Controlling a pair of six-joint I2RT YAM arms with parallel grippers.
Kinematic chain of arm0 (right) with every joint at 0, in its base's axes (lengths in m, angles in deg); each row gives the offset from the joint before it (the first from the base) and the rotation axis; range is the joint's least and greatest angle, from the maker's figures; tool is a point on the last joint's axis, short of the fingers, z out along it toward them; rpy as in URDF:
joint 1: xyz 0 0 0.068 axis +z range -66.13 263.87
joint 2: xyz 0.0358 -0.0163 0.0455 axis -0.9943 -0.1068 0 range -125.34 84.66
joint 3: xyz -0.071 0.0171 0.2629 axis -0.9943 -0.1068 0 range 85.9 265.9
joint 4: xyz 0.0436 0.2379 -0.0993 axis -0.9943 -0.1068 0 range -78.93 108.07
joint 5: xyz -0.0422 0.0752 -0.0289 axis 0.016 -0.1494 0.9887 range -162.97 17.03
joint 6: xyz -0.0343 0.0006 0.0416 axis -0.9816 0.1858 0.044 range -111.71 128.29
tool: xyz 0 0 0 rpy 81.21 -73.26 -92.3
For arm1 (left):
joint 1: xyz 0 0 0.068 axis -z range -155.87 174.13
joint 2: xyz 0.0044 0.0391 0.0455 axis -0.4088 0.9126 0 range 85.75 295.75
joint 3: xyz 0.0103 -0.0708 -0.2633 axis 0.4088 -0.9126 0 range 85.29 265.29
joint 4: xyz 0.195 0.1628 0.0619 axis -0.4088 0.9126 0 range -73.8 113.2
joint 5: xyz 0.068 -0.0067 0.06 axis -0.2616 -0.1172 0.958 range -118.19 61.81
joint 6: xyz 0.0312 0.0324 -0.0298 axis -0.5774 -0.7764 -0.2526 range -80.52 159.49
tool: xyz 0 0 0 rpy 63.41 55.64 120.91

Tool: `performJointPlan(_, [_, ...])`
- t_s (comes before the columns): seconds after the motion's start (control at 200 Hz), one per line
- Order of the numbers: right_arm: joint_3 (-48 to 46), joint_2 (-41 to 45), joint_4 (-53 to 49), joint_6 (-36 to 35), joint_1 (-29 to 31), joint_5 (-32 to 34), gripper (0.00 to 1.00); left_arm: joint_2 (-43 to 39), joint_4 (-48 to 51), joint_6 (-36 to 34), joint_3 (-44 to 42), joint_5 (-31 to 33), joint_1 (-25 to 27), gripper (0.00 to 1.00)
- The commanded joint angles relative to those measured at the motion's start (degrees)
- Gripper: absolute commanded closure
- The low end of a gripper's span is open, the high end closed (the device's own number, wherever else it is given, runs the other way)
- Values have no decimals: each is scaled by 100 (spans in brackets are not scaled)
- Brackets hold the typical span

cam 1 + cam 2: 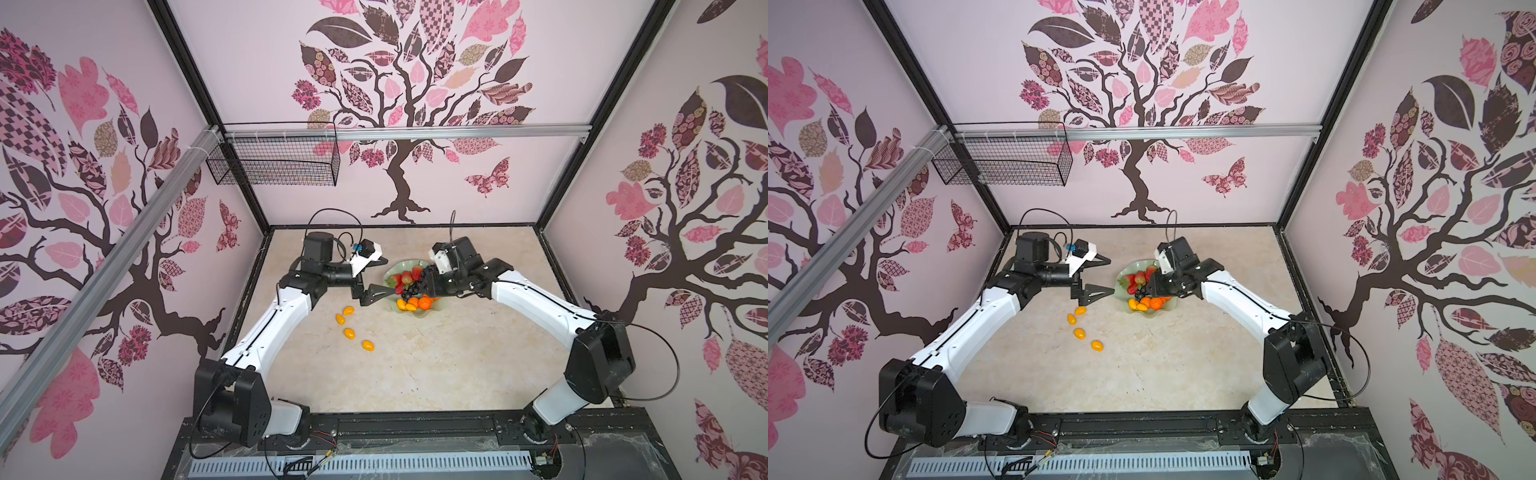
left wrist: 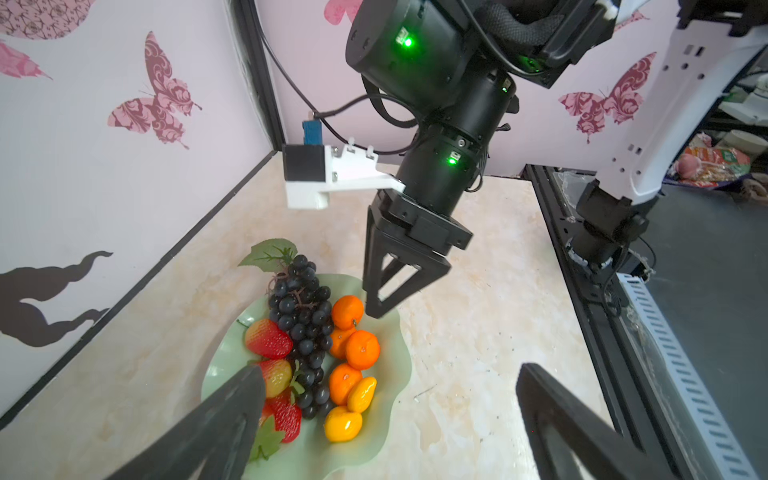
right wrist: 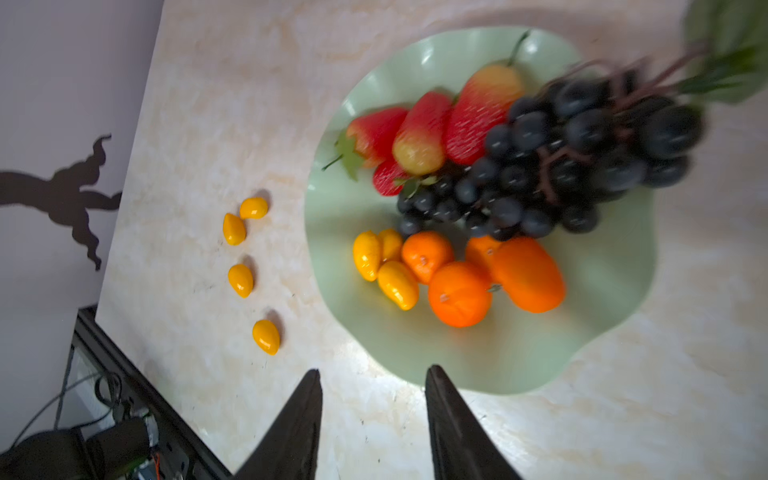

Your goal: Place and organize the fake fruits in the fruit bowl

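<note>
Tabletop [image 3: 199, 108] kumquats [image 3: 240, 279] outside left-wrist view

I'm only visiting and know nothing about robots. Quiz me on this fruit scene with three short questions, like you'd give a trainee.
1. How many kumquats lie on the table, outside the fruit bowl?
2. True or false: the grape bunch lies on the bare table.
3. What is in the right hand? A) a kumquat B) the grape bunch C) nothing, it is open and empty

Key: 1) four. 2) false, it lies in the fruit bowl. 3) C.
</note>
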Motion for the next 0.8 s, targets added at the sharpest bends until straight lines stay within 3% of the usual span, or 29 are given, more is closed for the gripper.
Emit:
performJointPlan(0.0, [488,-376,-414,-140,788,398,55,-125,2229,-2168,362,-656,-473,1])
performJointPlan(0.155, [763,-1010,-401,-50,1549,379,55,-361,2734,-3118,173,-846,-1310,1])
performJointPlan(0.325, [1150,-1673,-410,-25,2163,325,55,-420,2991,-3400,126,-690,-1936,1])
performJointPlan(0.465, [1566,-2239,-628,-143,2483,572,56,-408,3263,-3622,160,-553,-2189,2])
performJointPlan(0.795, [1699,-2827,-559,-236,2498,656,58,-324,3723,-4008,271,-343,-2422,1])
